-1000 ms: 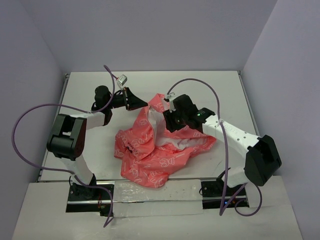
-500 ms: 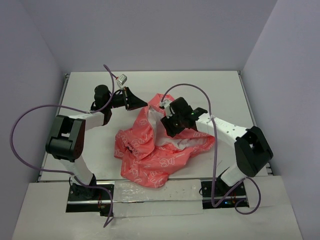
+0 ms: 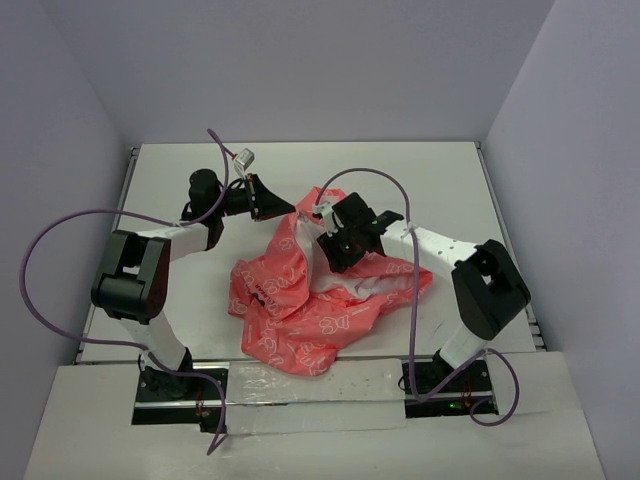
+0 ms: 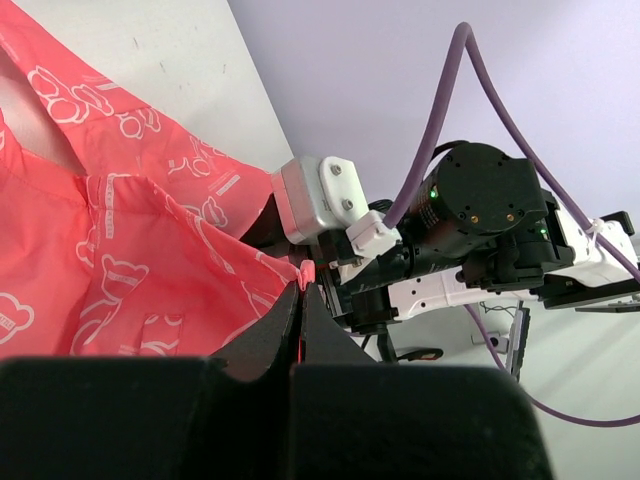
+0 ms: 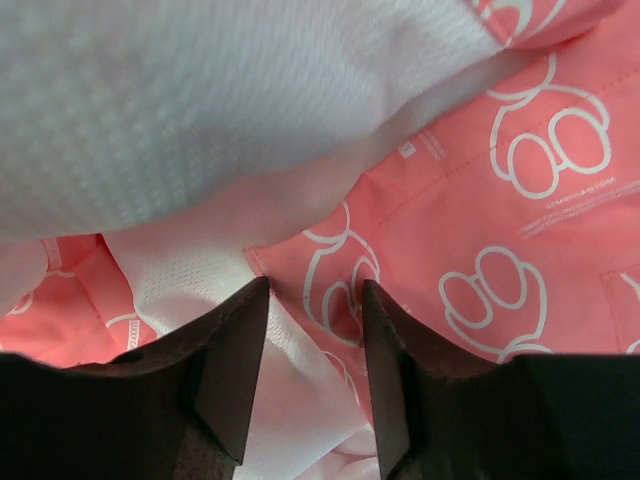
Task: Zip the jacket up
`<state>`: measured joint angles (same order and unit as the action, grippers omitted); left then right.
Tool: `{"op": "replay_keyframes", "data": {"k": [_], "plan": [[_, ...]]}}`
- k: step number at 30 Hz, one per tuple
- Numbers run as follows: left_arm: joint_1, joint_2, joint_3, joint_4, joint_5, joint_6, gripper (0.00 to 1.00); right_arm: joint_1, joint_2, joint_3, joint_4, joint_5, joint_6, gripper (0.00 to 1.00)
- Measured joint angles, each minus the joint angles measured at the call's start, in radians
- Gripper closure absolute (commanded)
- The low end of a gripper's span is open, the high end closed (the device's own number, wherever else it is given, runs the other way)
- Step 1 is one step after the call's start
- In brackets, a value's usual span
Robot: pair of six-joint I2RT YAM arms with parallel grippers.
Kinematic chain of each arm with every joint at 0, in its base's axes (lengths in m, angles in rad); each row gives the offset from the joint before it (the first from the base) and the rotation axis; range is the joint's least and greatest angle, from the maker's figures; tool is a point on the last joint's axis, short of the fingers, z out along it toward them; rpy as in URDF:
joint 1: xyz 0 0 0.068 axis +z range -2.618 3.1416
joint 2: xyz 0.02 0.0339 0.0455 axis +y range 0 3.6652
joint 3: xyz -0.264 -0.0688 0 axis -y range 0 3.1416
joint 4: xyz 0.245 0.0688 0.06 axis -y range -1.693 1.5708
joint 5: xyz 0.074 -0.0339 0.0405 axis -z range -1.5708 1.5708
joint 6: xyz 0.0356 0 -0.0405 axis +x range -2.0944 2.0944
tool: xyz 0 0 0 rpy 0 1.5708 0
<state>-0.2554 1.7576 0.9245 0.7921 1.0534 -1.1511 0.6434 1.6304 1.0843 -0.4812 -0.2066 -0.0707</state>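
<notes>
The left fingers [image 4: 268, 338] are pressed together on a thin coral edge of the jacket [image 3: 300, 310] and lift that corner high off the table [image 3: 430, 170]. I judge this is to hold the front edge tight, so that the zipper line becomes straight. Possibly the pinched part is the zipper end, but the wrist view is too close to be sure. The right fingers [image 5: 232, 350] stand apart, with pink cloth and white lining just below the gap, so they grip nothing. They seem placed to find the other front edge. From above, the jacket lies crumpled and open at the middle of the table, with the left grip at its 11 o'clock and the right fingers near its 1 o'clock.
</notes>
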Motion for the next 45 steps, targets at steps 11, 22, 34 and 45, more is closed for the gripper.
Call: {"op": "replay_keyframes", "data": {"k": [11,22,34,45], "plan": [[0.0,0.0,0.0,0.0,-0.001,0.003,1.0,0.0,0.017,0.017,0.001,-0.001,0.006,0.97],[0.0,-0.001,0.007,-0.034,0.022,0.032,1.0,-0.12,-0.109,-0.013,0.046,-0.179,0.117,1.0],[0.0,-0.006,0.015,0.123,0.089,-0.029,1.0,-0.262,-0.223,-0.007,0.343,-0.483,0.457,1.0],[0.0,-0.007,-0.02,0.448,0.118,-0.27,1.0,-0.258,-0.224,-0.043,0.542,-0.484,0.622,1.0]]}}
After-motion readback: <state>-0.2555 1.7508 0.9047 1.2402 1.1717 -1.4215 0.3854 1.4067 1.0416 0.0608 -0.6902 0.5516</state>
